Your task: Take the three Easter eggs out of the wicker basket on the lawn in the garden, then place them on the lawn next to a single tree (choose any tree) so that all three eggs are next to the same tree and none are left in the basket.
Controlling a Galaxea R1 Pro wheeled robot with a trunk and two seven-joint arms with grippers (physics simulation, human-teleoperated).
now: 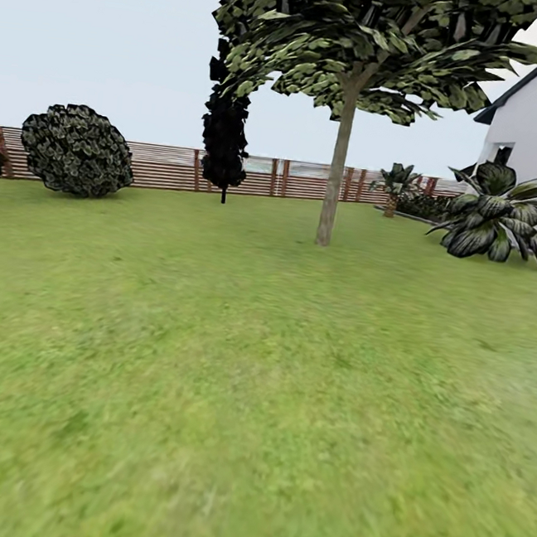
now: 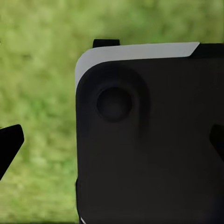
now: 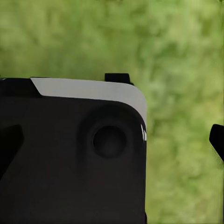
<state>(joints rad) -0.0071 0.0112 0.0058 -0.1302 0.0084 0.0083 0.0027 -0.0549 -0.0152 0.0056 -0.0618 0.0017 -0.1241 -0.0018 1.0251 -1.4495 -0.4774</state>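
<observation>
Lawn (image 1: pixel 253 400): open grass ahead.
Tree (image 1: pixel 336 168): pale trunk, mid-lawn, before the fence (image 1: pixel 163 166).
Left claw (image 2: pixel 112 144): fingertips spread wide, nothing held.
Right claw (image 3: pixel 112 140): fingertips spread wide, nothing held.

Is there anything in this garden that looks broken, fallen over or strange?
Nothing stands out. The tree stands upright on the lawn, the slatted fence runs unbroken behind it, and the round bush and broad-leaved plant look intact.

No readable text, label, number or sign appears on anything here.
</observation>
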